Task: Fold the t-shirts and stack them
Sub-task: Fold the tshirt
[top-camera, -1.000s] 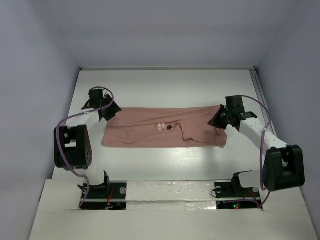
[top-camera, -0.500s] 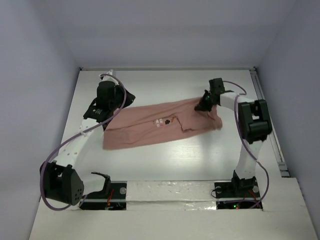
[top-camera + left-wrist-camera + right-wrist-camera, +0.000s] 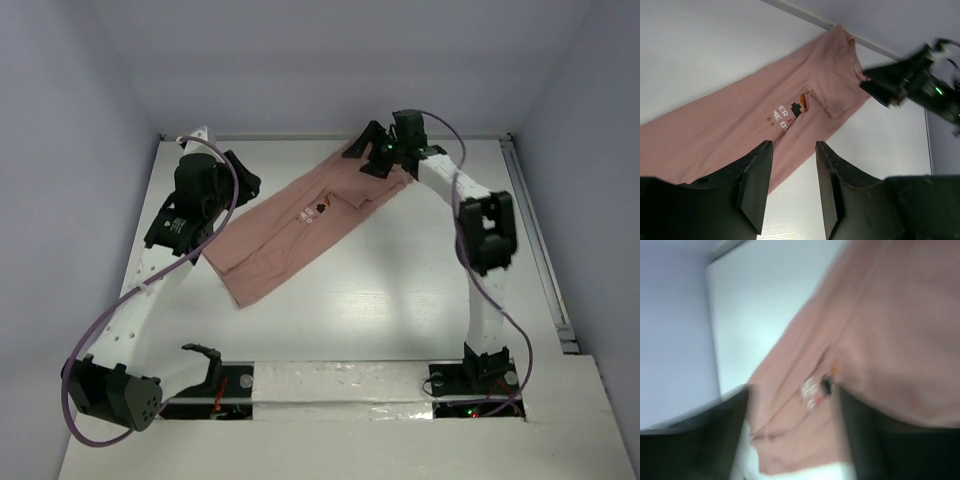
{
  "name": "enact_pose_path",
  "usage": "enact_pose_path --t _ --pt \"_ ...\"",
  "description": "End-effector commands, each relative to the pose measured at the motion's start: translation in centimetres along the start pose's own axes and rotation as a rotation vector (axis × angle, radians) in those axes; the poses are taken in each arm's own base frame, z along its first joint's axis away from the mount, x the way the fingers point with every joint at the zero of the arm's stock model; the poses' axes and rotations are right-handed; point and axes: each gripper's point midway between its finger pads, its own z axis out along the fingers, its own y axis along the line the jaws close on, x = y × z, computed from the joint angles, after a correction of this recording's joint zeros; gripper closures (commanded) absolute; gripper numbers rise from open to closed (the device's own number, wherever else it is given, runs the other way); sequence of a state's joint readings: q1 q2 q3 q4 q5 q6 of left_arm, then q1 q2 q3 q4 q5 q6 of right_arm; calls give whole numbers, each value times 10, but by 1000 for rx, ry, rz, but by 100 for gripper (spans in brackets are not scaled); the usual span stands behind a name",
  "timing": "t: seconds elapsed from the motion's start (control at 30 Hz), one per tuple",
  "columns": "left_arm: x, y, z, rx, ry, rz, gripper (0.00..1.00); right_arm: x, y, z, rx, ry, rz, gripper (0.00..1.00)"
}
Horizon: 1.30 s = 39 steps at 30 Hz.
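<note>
The salmon-pink t-shirt, folded into a long strip, lies slanted on the white table, running from near left to far right. Its small chest print faces up. My left gripper hovers over the strip's left edge. In the left wrist view its jaws stand open with nothing between them, above the t-shirt. My right gripper is at the far end of the strip. The right wrist view is blurred; that gripper is open over the t-shirt.
Grey-lilac walls close in the table at the back and both sides. The arm bases and a white ledge line the near edge. My right gripper also shows in the left wrist view.
Both arms swung toward the back of the table, dragging the strip from level to a diagonal, its right end now far. Both grippers, shut about a second ago, have opened.
</note>
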<state>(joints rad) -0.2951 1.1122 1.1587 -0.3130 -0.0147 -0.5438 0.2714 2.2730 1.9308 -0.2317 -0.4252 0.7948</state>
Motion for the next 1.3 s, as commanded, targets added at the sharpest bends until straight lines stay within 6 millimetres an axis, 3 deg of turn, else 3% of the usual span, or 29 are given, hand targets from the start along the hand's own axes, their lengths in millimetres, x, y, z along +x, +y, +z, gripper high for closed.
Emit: enact_pose_path --t 0.0,0.03,0.07,0.1,0.13,0.17,0.2,0.23,0.27,0.3,0.33,0.37,0.43,0.47,0.63,0.67,0.73,0.8,0.83,0.9,0.93,1.0,1.03,1.07,1.1,1.13,1.2,1.23,1.27 --pt "-26 -14 -3 29 -65 37 64 34 81 -109 -191 -87 -152 47" --pt "-30 -18 -4 38 -71 43 66 62 73 -115 -175 -52 -144 99" --pt "-37 -24 -7 57 -86 46 79 95 93 -131 -222 -28 -176 100" --pt "-39 -27 -8 68 -89 46 85 144 57 -126 -153 57 -143 100" --pt "-42 -29 -9 73 -91 41 90 161 54 -127 -143 41 -147 100" --pt "-50 -31 -11 75 -106 33 100 194 57 -128 -143 83 -143 100" --pt "-51 -32 -11 74 -103 27 100 206 53 -131 -127 85 -126 94" --pt "-52 -33 -12 73 -102 21 100 221 38 -127 -93 92 -105 71" --pt "-54 -36 -12 81 -105 13 100 231 37 -124 -86 105 -75 60" --pt "-51 -40 -13 105 -91 11 100 247 39 -120 -83 131 -76 53" --pt "-51 -41 -14 112 -90 8 100 259 27 -109 -37 151 -62 48" --pt "-50 -41 -13 113 -87 6 100 263 23 -102 -13 145 -26 45" --pt "-48 -44 -15 134 -79 12 100 281 7 -83 43 185 8 45" --pt "-44 -43 -15 136 -68 15 100 284 13 -76 39 183 31 45" --pt "-33 -40 -19 145 -40 24 100 291 -6 -42 112 164 112 46" --pt "-30 -37 -19 138 -36 22 100 297 -20 -34 153 169 136 48" --pt "-28 -37 -20 144 -30 20 100 296 -21 -22 161 158 158 53" --pt "-23 -35 -19 143 -15 18 100 303 -31 -9 190 170 219 65" --pt "-21 -35 -18 143 -10 17 100 303 -31 -6 188 168 228 78" --pt "-18 -33 -17 139 2 20 100 305 -38 -1 210 162 241 85" --pt "-16 -33 -16 138 9 22 100 307 -43 -3 220 165 234 93" --pt "-13 -31 -15 136 19 23 100 293 -46 -18 218 141 229 100" --pt "-10 -32 -15 144 27 25 100 301 -73 -35 271 150 231 100" --pt "-8 -32 -14 145 34 24 99 300 -84 -48 286 150 215 100" --pt "-4 -30 -11 148 40 19 99 289 -100 -61 308 132 225 100" --pt "1 -32 -10 165 56 17 95 295 -118 -91 343 145 226 100" --pt "18 -27 -3 168 103 9 93 294 -140 -121 380 163 196 100" --pt "28 -29 -2 183 134 13 91 284 -149 -143 412 153 215 100" --pt "39 -23 2 174 164 12 88 293 -166 -162 453 180 198 100"
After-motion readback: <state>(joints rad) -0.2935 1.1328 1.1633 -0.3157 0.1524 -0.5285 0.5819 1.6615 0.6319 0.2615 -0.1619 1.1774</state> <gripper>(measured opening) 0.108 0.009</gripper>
